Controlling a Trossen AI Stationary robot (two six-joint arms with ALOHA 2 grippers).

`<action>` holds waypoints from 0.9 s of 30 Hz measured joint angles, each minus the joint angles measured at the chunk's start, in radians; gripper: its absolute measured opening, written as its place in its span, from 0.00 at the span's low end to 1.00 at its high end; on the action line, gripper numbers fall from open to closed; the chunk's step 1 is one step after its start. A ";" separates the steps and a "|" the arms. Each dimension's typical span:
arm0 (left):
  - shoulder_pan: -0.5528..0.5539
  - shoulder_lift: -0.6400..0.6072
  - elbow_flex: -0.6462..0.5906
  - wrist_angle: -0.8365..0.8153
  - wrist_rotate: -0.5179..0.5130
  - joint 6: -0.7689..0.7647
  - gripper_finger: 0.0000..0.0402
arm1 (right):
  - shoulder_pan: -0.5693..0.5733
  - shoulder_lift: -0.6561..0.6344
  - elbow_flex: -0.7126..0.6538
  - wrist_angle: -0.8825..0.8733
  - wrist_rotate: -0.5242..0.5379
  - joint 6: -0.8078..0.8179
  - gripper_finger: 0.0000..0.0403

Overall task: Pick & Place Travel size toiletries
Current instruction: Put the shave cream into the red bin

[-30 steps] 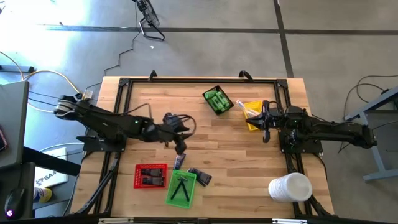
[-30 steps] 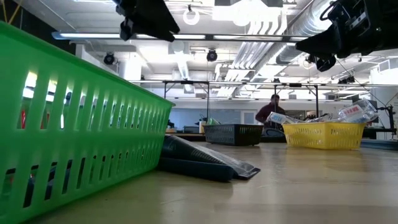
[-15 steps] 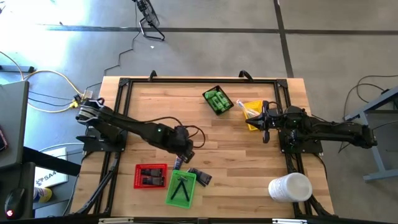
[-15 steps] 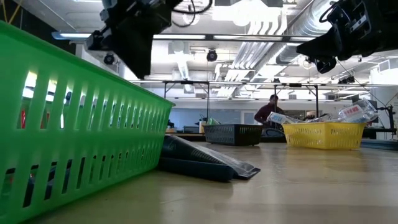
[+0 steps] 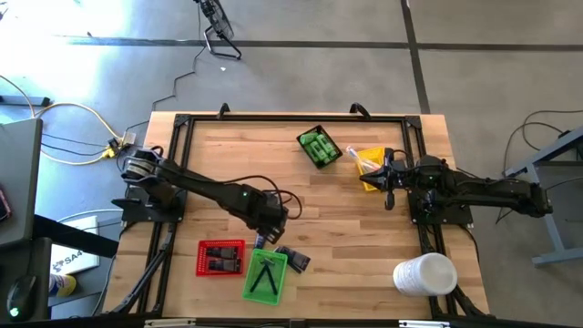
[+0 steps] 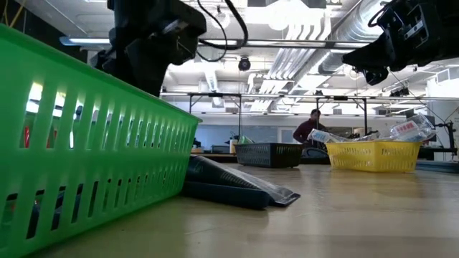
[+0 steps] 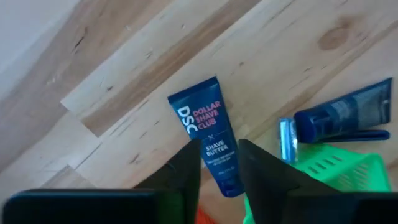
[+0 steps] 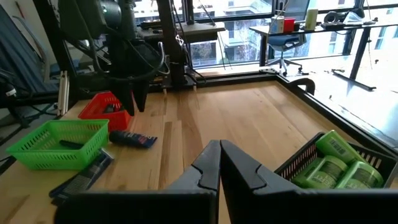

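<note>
A dark blue shave-butter tube [image 7: 208,140] lies flat on the wood between the red tray [image 5: 220,257] and the green tray [image 5: 266,275]; it also shows in the high view [image 5: 261,240]. My left gripper [image 7: 217,155] hangs open just above it, pointing down, one finger on each side of the tube's lower half, clear of it in the right wrist view [image 8: 132,106]. A second blue tube [image 7: 342,115] and dark packets [image 5: 291,258] lie by the green tray. My right gripper [image 5: 387,179] is shut and empty beside the yellow tray [image 5: 369,169].
A black tray of bright green bottles [image 5: 319,146] stands at the far middle. The yellow tray holds clear-wrapped sticks. A big white cylinder [image 5: 424,273] stands at the near right. A black frame runs round the table's edge. A person [image 6: 312,129] is far off in the room.
My left gripper has gone toward the table's near edge and a little left, and down, from the table's middle to just above the dark blue tube by the red and green trays.
</note>
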 joint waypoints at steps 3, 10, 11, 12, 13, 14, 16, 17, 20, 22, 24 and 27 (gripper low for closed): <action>0.013 0.014 0.000 -0.001 0.023 -0.004 0.35 | 0.000 0.000 0.000 -0.002 0.000 -0.016 0.01; 0.023 0.013 0.000 -0.002 0.040 -0.057 0.63 | 0.000 0.000 0.000 -0.008 0.000 -0.021 0.01; 0.023 0.013 0.000 -0.003 0.050 -0.068 0.67 | 0.000 0.000 0.000 -0.008 0.001 -0.024 0.01; 0.023 0.013 0.000 -0.007 0.052 -0.077 0.70 | 0.000 0.000 0.000 -0.008 0.001 -0.029 0.01; 0.023 0.013 0.000 -0.009 0.052 -0.080 0.73 | 0.000 0.000 0.000 -0.009 0.001 -0.035 0.01; 0.023 0.013 0.000 -0.008 0.053 -0.080 0.76 | 0.000 0.000 0.000 -0.009 0.001 -0.037 0.01; 0.023 0.013 0.000 -0.008 0.047 -0.080 0.81 | 0.000 0.000 0.000 -0.010 0.001 -0.037 0.01; 0.023 0.013 0.000 -0.008 0.033 -0.080 0.83 | 0.000 0.000 0.000 -0.010 0.001 -0.037 0.01; 0.023 0.013 0.000 -0.007 -0.014 -0.080 0.86 | 0.000 0.000 0.000 -0.013 0.001 -0.037 0.01; 0.023 0.013 0.000 -0.007 -0.027 -0.080 0.86 | 0.000 0.000 0.000 -0.013 0.001 -0.037 0.01; 0.023 0.013 0.000 -0.005 -0.028 -0.099 0.86 | 0.000 0.000 0.000 -0.014 0.001 -0.037 0.01; 0.023 0.013 0.000 0.007 -0.027 -0.165 0.86 | 0.000 0.000 0.000 -0.014 0.001 -0.037 0.01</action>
